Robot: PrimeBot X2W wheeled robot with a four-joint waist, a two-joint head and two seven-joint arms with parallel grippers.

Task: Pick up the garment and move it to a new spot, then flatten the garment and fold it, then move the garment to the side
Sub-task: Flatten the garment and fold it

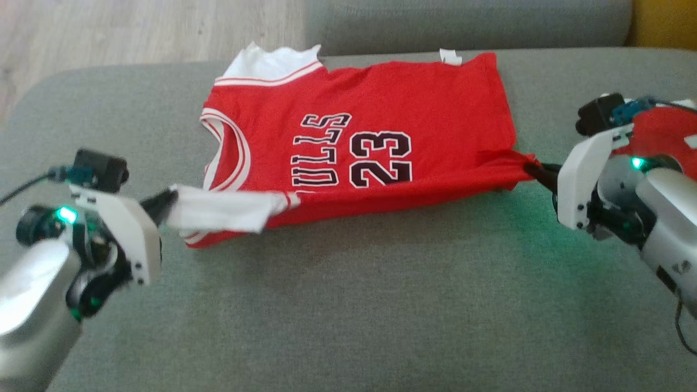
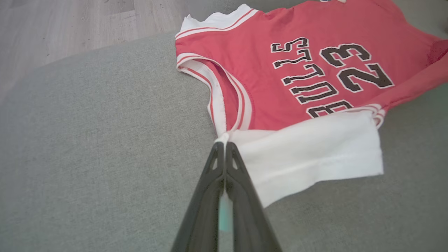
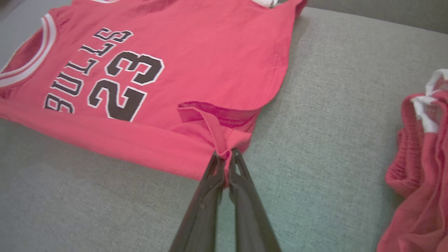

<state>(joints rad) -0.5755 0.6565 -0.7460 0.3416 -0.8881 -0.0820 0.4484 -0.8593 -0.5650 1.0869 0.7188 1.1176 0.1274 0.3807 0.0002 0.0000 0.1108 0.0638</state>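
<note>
A red basketball jersey, the garment (image 1: 381,109) (image 2: 280,31) (image 3: 196,52), lies on the grey cushion with black lettering and the number 23 facing up. Its near long edge is lifted and folded over. My left gripper (image 1: 170,202) (image 2: 224,144) is shut on the white sleeve corner at the shoulder end. At the hem end, my right gripper (image 1: 535,167) (image 3: 225,154) is shut on the near red corner. The cloth stretches between the two grips.
The grey cushion (image 1: 348,305) spreads wide toward the near side. A second red garment with white trim (image 3: 420,168) (image 1: 661,133) lies to the right, partly behind my right wrist. Wooden floor (image 1: 109,27) lies beyond the cushion's far left edge.
</note>
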